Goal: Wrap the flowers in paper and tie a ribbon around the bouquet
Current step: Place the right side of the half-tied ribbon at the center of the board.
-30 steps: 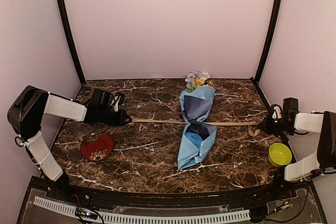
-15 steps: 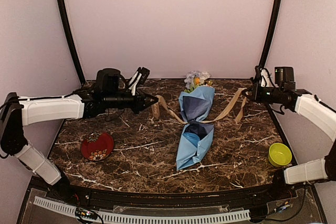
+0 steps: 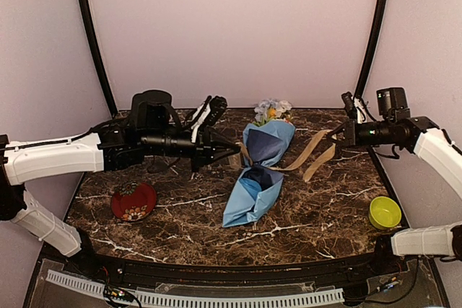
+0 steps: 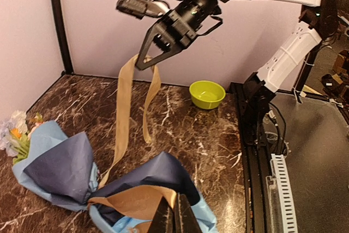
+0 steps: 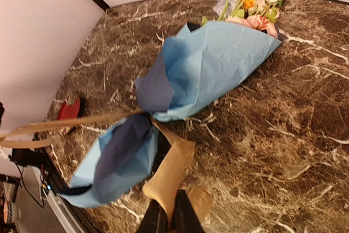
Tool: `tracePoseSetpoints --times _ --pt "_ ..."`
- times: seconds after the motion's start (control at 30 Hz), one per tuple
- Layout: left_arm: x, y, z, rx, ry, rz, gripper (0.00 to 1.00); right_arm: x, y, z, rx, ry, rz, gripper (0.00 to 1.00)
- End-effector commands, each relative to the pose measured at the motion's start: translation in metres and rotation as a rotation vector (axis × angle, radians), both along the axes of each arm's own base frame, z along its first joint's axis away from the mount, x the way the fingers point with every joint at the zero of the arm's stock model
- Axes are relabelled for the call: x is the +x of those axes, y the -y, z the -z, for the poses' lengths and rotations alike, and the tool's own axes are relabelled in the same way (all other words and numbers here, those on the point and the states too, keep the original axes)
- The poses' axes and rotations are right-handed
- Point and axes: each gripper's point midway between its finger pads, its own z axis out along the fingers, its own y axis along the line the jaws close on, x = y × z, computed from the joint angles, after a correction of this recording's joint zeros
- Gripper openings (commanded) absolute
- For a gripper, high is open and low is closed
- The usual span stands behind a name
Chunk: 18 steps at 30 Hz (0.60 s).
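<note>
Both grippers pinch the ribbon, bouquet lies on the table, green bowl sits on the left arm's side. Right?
No: the green bowl sits on the right arm's side, as the top view shows. The rest holds: left gripper and right gripper pinch the ribbon, and the bouquet lies on the table.

We take this for a robotics lab, a closed test booth rather than a home or shop. Plain pale walls (image 3: pixel 231 27) and black posts (image 3: pixel 92 41) box in a marble-patterned table (image 3: pixel 317 210). A white left arm (image 3: pixel 50 160) and right arm (image 3: pixel 440 151) stand at its near edge. A slotted cable duct (image 3: pixel 216 298) runs along the front, and loose cables (image 4: pixel 277 129) trail beside a dark bench (image 4: pixel 311 178).
</note>
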Motion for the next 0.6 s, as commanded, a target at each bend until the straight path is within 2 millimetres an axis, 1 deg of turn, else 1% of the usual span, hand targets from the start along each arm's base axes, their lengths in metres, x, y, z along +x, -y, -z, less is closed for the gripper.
tracePoseSetpoints --times 0.0,0.07,0.13,0.17,0.2,0.3,0.37,0.47,0.57 --pt "-0.029 0.017 -0.031 -0.04 0.077 0.083 0.0 -0.019 0.016 0.028 -0.093 -0.112 0.055 0.11" --pt "-0.036 0.025 -0.03 -0.035 0.079 0.108 0.0 -0.024 0.021 0.038 -0.118 -0.139 0.071 0.21" --pt "-0.042 0.033 -0.032 -0.034 0.08 0.138 0.0 -0.026 0.026 0.046 -0.147 -0.162 0.097 0.38" --pt "-0.046 0.038 -0.033 -0.037 0.083 0.157 0.0 -0.026 0.029 0.049 -0.158 -0.168 0.106 0.43" --pt "-0.049 0.042 -0.033 -0.037 0.086 0.174 0.0 -0.027 0.028 0.049 -0.16 -0.169 0.103 0.46" --pt "-0.052 0.054 -0.028 -0.02 0.092 0.21 0.0 -0.028 0.019 0.035 -0.108 -0.116 0.063 0.5" --pt "-0.052 0.061 -0.02 0.0 0.08 0.226 0.0 -0.027 0.004 0.013 -0.035 -0.023 0.009 0.51" --pt "-0.052 0.068 -0.014 0.002 0.074 0.25 0.0 -0.032 -0.026 -0.015 0.11 0.116 -0.093 0.49" --pt "-0.047 0.072 -0.008 0.014 0.085 0.238 0.0 -0.042 -0.055 -0.027 0.189 0.233 -0.197 0.47"
